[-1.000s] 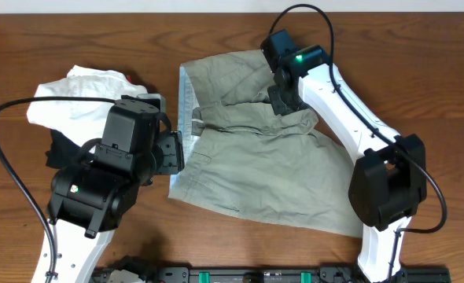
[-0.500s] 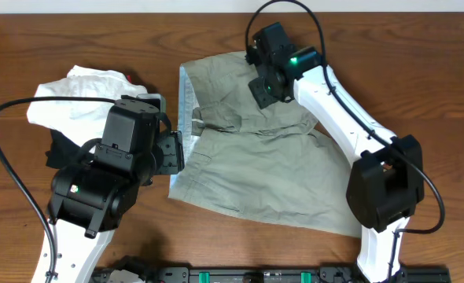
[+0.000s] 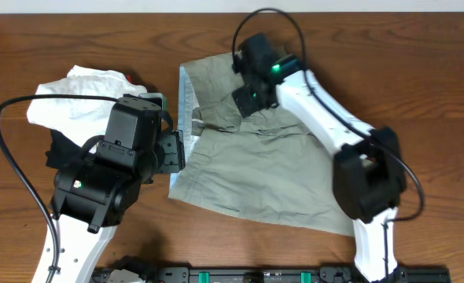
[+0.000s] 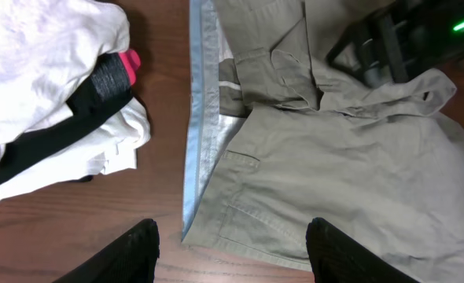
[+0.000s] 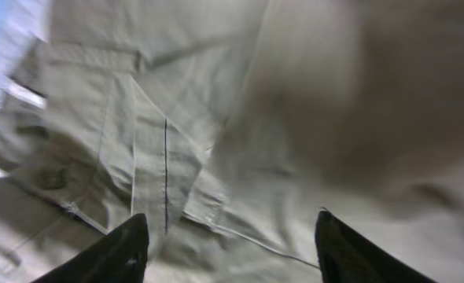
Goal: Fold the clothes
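The khaki grey-green shorts (image 3: 255, 169) lie spread on the table's middle, pale blue waistband (image 3: 186, 102) along the left edge, cloth bunched near the fly. They also fill the right wrist view (image 5: 240, 118) and the right part of the left wrist view (image 4: 318, 173). My right gripper (image 3: 244, 101) hovers over the upper, bunched part of the shorts, jaws open and empty (image 5: 232, 248). My left gripper (image 3: 175, 151) sits at the shorts' left edge by the waistband, open and empty (image 4: 232, 251).
A small bundle of white, black and red garments (image 3: 71, 102) lies at the left, partly under my left arm; it also shows in the left wrist view (image 4: 51, 94). Bare wooden table (image 3: 436, 94) surrounds the shorts.
My right gripper has moved left across the upper part of the shorts, toward the waistband. The left arm has stayed still.
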You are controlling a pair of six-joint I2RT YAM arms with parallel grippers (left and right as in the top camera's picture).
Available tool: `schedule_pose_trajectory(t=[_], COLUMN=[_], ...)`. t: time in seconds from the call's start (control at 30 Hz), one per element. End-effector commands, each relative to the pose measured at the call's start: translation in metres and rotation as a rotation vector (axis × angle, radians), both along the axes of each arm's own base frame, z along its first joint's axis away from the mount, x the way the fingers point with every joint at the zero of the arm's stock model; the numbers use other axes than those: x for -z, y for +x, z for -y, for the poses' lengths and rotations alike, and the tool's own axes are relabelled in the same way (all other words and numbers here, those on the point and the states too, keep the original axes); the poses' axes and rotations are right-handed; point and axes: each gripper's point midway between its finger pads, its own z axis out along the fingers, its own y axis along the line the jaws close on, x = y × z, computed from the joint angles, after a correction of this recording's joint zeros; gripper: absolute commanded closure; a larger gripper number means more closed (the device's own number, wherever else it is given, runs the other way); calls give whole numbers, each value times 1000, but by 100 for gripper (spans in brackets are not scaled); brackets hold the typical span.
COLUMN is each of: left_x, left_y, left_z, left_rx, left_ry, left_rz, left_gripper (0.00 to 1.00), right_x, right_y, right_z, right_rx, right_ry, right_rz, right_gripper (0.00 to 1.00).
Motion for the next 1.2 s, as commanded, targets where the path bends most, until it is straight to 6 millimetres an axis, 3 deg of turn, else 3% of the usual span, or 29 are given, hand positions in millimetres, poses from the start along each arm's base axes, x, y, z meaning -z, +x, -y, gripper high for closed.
schedule_pose_trajectory(t=[0.0,0.1,0.3,0.33,0.57,0.67,0.73,0.87,0.93,1.03,1.17], left_x=[-4,-4,-4,-4,-4,-4,-4,-4,-4,-3,-1], left_y=[1,1,1,1,1,1,1,1,1,0,-3], left_z=[-3,-3,-3,-3,-3,-3,-3,-3,-3,-3,-4], left_rx=[3,3,3,3,3,3,3,3,3,3,3], left_ry=[14,14,14,14,15,15,15,15,15,17,22], left_rz=[12,11,10,9,8,8,8,8,8,3,-10], left_gripper=[38,38,37,38,38,38,38,38,37,38,37], right_x=[32,39,34,31,-9,-16,-15,-16,-16,-12,9], right_y=[-12,-9,0,0,-9,-12,-14,-8,4,22,36], right_z=[-4,9,33,39,78,86,62,13,0,-12,-7], right_rx=[109,199,270,279,338,325,200,66,79,162,283], right_ry=[-38,-106,-197,-211,-245,-225,-120,96,125,131,33], right_rz=[-79,-58,-3,1,-23,-48,-83,-90,-38,40,118], right_gripper=[39,44,98,99,99,99,96,65,58,54,53])
